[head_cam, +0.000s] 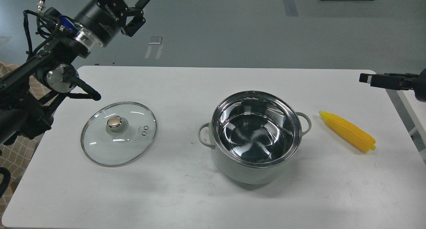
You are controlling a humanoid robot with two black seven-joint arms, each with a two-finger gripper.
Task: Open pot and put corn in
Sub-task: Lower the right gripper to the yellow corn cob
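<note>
From the head view, the pot stands open in the middle of the white table, its glass lid lies flat to the left with the gold knob up, and the yellow corn lies to the right, near the pot but not touching it. The left gripper is held high above the far left corner with its fingers apart and nothing in them. The right gripper pokes in from the right edge, up behind the corn, and it is open.

pot – pale grey-green outside, shiny steel inside and rim. corn bright yellow. lid clear glass, steel edge, gold knob. table white. floor grey – beige checked patch at left. arms black.
</note>
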